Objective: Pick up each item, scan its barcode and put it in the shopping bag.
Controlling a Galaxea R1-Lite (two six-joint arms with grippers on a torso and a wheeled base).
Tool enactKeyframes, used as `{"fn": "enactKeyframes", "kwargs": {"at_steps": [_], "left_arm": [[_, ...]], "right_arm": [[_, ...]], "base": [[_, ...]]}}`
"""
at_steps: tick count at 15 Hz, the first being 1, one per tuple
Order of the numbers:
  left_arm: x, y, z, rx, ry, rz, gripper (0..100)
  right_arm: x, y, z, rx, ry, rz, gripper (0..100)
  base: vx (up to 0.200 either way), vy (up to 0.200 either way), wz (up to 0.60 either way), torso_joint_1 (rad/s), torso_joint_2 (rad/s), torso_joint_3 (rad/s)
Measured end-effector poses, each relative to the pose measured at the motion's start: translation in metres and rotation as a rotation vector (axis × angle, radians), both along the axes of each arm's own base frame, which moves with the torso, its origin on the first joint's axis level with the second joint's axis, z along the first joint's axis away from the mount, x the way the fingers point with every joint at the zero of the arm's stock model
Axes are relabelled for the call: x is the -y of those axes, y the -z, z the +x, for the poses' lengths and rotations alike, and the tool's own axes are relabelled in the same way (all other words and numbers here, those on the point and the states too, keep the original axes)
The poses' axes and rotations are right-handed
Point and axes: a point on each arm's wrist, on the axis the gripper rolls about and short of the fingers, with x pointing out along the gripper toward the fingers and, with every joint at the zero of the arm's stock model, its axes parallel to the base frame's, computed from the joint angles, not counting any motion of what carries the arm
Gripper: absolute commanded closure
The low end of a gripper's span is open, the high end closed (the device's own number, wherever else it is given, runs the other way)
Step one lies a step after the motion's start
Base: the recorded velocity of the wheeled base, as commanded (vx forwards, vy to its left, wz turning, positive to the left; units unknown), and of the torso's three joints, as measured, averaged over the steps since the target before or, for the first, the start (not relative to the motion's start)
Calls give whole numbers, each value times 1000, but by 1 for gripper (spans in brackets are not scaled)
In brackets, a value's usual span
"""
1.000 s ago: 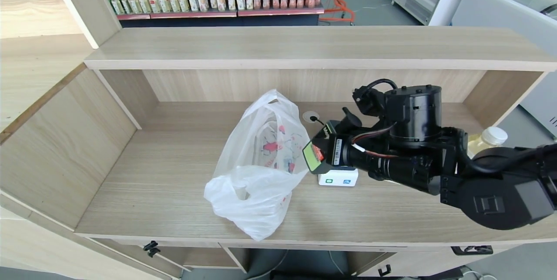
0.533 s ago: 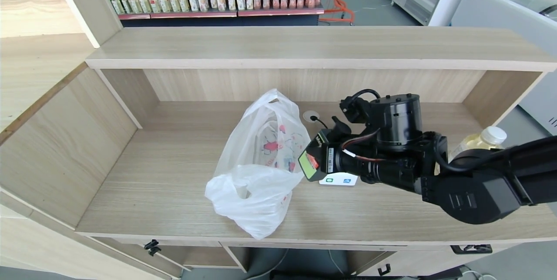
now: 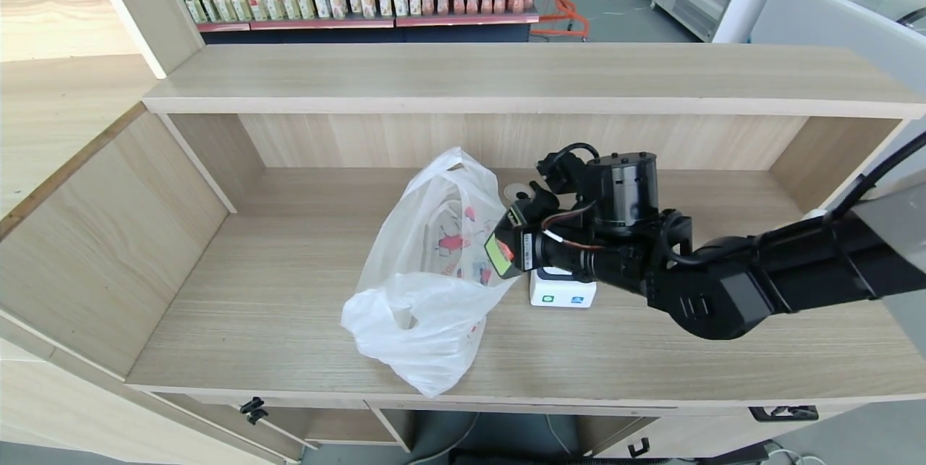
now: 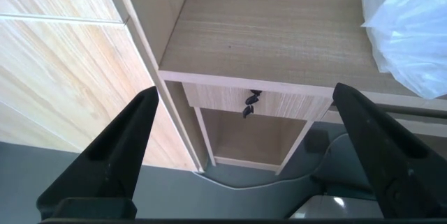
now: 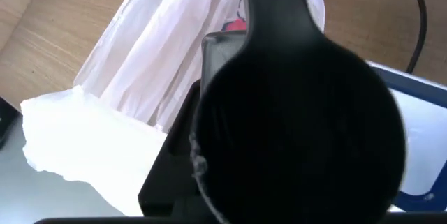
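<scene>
The right tool (image 3: 522,252) is clamped on a dark item (image 3: 499,257) with a green end, just beside the shopping bag (image 3: 427,284) and above the white scanner box (image 3: 563,293) on the worktop (image 3: 253,306). It should probably move left and down into the bag's mouth before letting go. What the bag holds is unclear. The left tool (image 4: 244,182) hangs apart, empty.

So the right arm (image 3: 759,273) comes in from the right, stretched out nearly level toward the left. Its wrist (image 3: 622,190) stands up as a stubby black cylinder on top. At the tip, the right gripper (image 3: 515,248) points left and is clamped on a small dark box with a green and red face (image 3: 498,257), held up in the air. The left gripper (image 4: 246,91) is held up at the near left, its black fingers (image 4: 119,161) spread wide apart.
</scene>
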Motion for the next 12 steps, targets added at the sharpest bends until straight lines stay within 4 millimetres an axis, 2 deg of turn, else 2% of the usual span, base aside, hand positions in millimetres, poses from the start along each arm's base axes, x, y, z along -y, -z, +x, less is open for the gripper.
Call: {"fn": "enactKeyframes", "kwargs": {"at_steps": [5,11,12], "left_arm": [[0,0,0,0,0,0,0],[0,0,0,0,0,0,0],[0,0,0,0,0,0,0]], "right_arm": [[-21,29,19,88,-81,-62,100],[-39,64,28,171,-213,-150,100],[-41,67,28,168,-222,-149,0]], "base": [[0,0,0,0,0,0],[0,0,0,0,0,0],[0,0,0,0,0,0]]}}
